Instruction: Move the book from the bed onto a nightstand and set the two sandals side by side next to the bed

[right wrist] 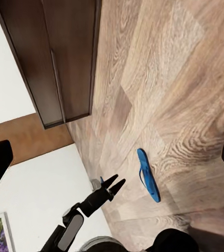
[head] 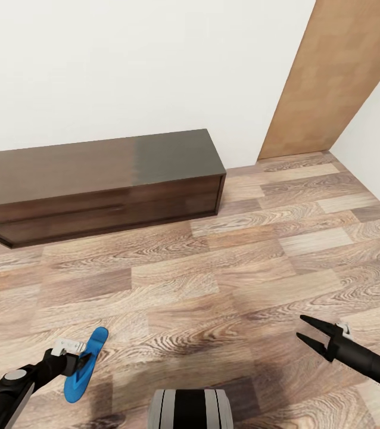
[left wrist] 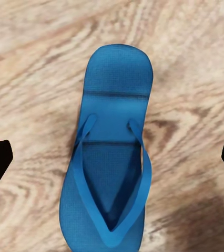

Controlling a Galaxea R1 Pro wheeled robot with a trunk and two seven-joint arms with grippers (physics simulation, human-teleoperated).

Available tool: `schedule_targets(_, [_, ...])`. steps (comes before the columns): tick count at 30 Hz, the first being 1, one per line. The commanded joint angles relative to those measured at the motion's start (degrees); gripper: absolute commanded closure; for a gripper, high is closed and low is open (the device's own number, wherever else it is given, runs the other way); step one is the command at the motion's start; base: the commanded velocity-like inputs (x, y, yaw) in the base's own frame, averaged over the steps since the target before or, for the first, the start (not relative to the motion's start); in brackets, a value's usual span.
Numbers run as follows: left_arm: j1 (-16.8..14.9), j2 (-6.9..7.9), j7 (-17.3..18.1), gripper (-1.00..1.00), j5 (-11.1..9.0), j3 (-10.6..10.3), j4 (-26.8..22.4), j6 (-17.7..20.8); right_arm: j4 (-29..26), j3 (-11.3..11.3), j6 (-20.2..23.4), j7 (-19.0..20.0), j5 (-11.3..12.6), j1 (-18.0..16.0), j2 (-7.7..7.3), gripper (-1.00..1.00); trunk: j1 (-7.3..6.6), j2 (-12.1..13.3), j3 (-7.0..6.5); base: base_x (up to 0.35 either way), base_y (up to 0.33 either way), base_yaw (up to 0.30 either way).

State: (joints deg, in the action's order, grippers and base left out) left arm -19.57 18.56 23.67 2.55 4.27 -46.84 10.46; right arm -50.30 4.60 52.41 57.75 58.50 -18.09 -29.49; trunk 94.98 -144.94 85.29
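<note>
Blue sandal (head: pixel 86 364) lies flat on the wood floor (head: pixel 226 280), left gripper (head: pixel 74 355) spread directly above to straddle it for pickup; right gripper (head: pixel 310 331) hangs spread, idle.

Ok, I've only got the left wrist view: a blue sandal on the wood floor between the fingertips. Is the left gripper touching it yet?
Observer: No. In the right wrist view the left gripper is open and hangs apart from the sandal, which lies flat on the floor.
Operator: What's the right arm doing?
Observer: The right gripper is open and holds nothing, above the floor on the robot's right.
Operator: Anything ahead?
Observer: A long low dark cabinet stands against the white wall.
</note>
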Motion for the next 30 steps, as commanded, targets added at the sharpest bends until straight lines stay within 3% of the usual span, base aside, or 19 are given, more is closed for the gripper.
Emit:
schedule_targets(1, [0.0,-0.11,0.4,-1.0,0.3,0.2,-0.1,0.4,0.2,0.1,0.2,0.2,0.2,-0.2,-0.01,-1.0,-0.01,0.0,0.04,0.0,0.0,0.0])
schedule_targets(3, [0.0,-0.42,0.4,-1.0,0.3,0.2,-0.1,0.4,0.6,1.7,0.2,0.4,2.8,-0.6,0.05,-1.0,-0.01,0.0,0.04,0.0,0.0,0.0])
schedule_targets(6, [0.0,-0.56,0.4,-1.0,0.3,0.2,-0.1,0.4,0.7,2.6,0.2,0.4,4.8,-0.7,0.13,-1.0,0.02,0.0,0.26,0.0,0.0,0.0])
schedule_targets(22, [0.0,-0.63,0.3,-1.0,0.4,0.2,-0.1,0.4,0.8,2.7,0.2,0.3,5.6,-0.7,0.31,-1.0,0.43,-0.2,3.8,0.0,0.0,0.0])
schedule_targets(30, [0.0,-0.63,0.3,-1.0,0.4,0.2,-0.1,0.4,0.8,2.6,0.2,0.2,5.5,-0.7,0.31,-1.0,0.48,-0.3,4.24,0.0,0.0,0.0])
